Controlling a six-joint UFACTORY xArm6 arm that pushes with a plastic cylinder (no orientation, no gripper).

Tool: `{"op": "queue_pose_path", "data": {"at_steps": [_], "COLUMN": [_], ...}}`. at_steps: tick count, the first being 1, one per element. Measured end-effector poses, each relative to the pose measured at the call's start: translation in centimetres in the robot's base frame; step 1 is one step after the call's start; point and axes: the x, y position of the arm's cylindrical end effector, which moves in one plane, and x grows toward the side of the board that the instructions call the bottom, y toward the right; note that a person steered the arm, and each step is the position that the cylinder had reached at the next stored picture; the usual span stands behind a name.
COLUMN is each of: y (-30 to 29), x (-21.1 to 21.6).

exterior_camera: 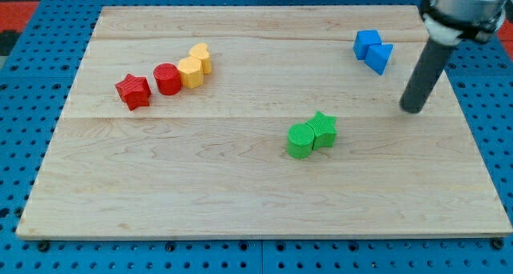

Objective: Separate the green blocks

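Camera view shows the wooden bench (240, 202) lying on a blue pegboard (32, 90), with the pegboard along the view's bottom. Nearest on it, a little right of centre, the green round block (300, 140) and the green star block (323, 130) stand touching, the star at the round one's upper right. Up and to the view's right of them my tip (413, 109) rests on the wood, well apart from the pair with nothing between; the rod carries no fingers, so no grasping state applies. Farther off on the left, a red star block (133, 90), a red round block (167, 78) and two yellow blocks (191, 71) (201, 57) form a rising line. Farthest, at upper right, two blue blocks (368, 43) (380, 57) touch. No readable writing shows.
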Motion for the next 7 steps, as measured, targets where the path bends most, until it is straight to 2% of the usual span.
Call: {"op": "queue_pose_path", "data": {"at_steps": [1, 3, 4, 5, 6, 7], "y": [-8.4, -25.8, -23.7, -15.3, -21.8, -30.7], "x": [2.4, 3.6, 4.6, 3.6, 1.4, 0.7]}}
